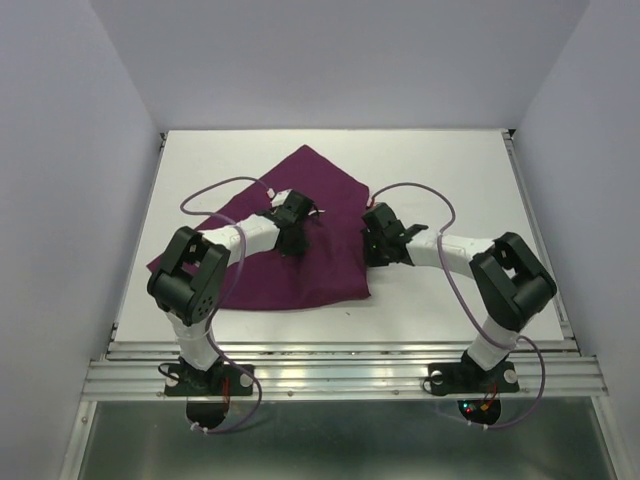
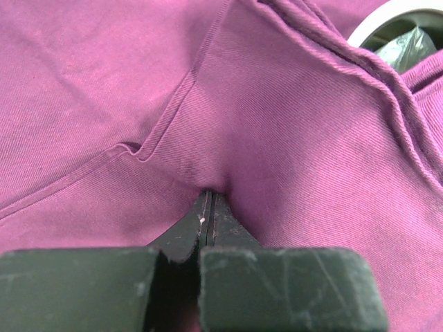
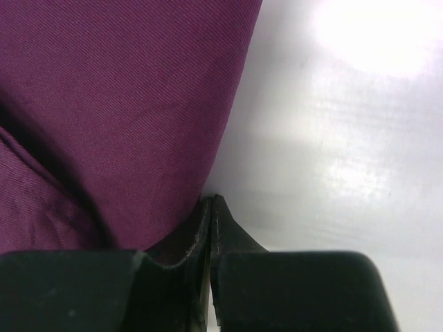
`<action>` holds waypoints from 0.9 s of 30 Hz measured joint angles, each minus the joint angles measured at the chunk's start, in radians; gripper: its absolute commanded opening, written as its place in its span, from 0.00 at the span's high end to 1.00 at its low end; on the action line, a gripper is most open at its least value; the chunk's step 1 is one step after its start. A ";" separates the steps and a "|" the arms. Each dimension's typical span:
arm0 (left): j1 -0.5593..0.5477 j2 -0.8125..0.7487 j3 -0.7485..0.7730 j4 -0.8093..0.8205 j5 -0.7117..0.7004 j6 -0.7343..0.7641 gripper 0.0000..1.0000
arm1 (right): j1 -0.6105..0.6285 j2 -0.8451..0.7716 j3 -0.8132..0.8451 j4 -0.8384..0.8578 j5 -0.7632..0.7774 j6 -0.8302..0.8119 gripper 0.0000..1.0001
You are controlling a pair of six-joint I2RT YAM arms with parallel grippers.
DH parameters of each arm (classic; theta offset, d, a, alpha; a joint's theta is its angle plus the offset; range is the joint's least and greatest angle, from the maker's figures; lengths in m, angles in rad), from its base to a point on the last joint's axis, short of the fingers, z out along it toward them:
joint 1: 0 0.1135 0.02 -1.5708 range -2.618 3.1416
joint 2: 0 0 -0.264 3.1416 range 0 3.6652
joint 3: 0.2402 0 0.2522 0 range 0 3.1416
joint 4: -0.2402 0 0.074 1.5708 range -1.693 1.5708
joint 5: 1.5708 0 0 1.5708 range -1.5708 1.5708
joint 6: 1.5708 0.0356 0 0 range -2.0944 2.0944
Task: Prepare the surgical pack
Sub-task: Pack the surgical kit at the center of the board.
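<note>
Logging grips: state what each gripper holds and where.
Left gripper pinches the purple drape at a mid-cloth pucker; right gripper, shut, seems to pinch its side edge.

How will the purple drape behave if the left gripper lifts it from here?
Likely floppy: the purple drape puckers into soft folds at the shut left gripper, so it should sag, not hold shape. Its ribbed weave probably resists slipping. Lifting may tug the layers over the pale rim.

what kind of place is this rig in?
Probably a lab test cell, not a clinic: a white table boxed in by plain walls, left arm and right arm bolted to an aluminium rail at its near edge, a purple drape on it.
</note>
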 measured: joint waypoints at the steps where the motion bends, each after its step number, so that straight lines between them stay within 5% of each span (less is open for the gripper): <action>1: -0.014 -0.013 -0.013 -0.009 -0.001 -0.007 1.00 | 0.005 -0.013 -0.013 -0.001 0.005 0.006 0.97; 9: -0.087 -0.067 -0.028 -0.095 0.005 -0.038 1.00 | 0.058 -0.127 -0.097 -0.063 0.085 0.045 0.89; 21: -0.038 -0.087 0.193 -0.224 -0.036 0.033 0.99 | -0.034 -0.184 0.069 -0.136 0.199 -0.029 0.82; 27: 0.089 -0.066 0.324 -0.278 -0.032 0.113 0.69 | -0.120 -0.168 0.190 -0.150 0.192 -0.072 0.80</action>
